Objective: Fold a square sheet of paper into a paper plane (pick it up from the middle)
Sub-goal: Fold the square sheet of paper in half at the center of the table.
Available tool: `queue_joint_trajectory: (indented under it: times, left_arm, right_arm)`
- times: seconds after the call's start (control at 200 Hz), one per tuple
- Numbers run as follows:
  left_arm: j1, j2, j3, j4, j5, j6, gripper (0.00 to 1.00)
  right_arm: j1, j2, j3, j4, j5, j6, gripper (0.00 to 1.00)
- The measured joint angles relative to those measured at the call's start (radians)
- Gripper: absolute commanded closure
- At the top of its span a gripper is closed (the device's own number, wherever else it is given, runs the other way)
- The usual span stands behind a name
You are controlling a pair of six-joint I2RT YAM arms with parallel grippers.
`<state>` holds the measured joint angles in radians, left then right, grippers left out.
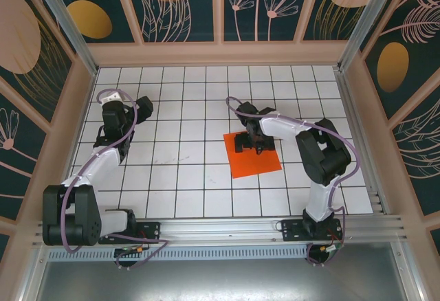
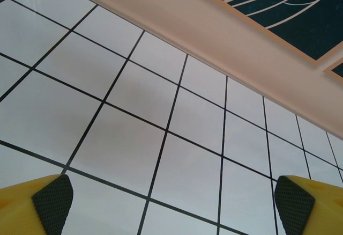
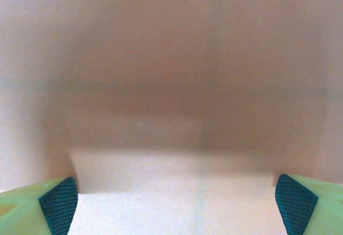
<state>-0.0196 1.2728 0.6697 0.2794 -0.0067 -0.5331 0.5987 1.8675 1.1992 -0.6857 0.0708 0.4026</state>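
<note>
Item: my right gripper [image 1: 251, 141]. Jaws spread wide, holding nothing. Square sheet of paper [image 1: 260, 163] lies flat directly beneath me. Risk: pads closing on thin flat paper may skid, so it slides or crumples instead of lifting.

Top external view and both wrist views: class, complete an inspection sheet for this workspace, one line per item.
Surface: white tiled table with black grid lines.
Job's things: square sheet of paper, orange-red, lying flat, no folds seen.
Clutter: nothing seen.
Grippers: left gripper open over bare tiles; right gripper open above the sheet's far part, contact unclear, its wrist view blurred.
Cables: lilac cables run along both arms.
Surroundings: wood-framed walls with dark floral panels; metal rail at the near edge.
</note>
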Motion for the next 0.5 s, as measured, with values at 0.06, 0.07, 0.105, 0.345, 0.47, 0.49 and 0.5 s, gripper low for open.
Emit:
queue_joint_trajectory:
  times: [0.06,0.07,0.105,0.345,0.47,0.49,0.5]
  left_arm:
    - [0.0,0.0,0.0,0.0,0.003,0.0,0.01]
    - [0.0,0.0,0.0,0.0,0.003,0.0,0.01]
    - [0.0,0.0,0.0,0.0,0.005,-0.001,0.02]
    - [0.0,0.01,0.0,0.0,0.068,-0.036,0.02]
    - [0.0,0.039,0.001,0.002,0.158,-0.086,0.02]
    - [0.0,0.045,0.001,0.003,0.177,-0.096,0.02]
    - [0.0,0.048,0.001,0.005,0.187,-0.103,0.01]
  right_arm:
    - [0.0,0.002,-0.01,0.005,-0.007,0.005,0.05]
    - [0.0,0.002,-0.011,0.005,-0.008,0.003,0.05]
    - [0.0,0.002,-0.014,0.011,-0.01,0.005,0.06]
    - [0.002,-0.007,-0.032,0.042,-0.015,0.023,0.3]
    - [-0.001,-0.019,-0.045,0.059,-0.017,0.032,0.42]
    - [-0.002,-0.021,-0.048,0.062,-0.019,0.039,0.44]
    - [-0.003,-0.024,-0.049,0.064,-0.021,0.036,0.45]
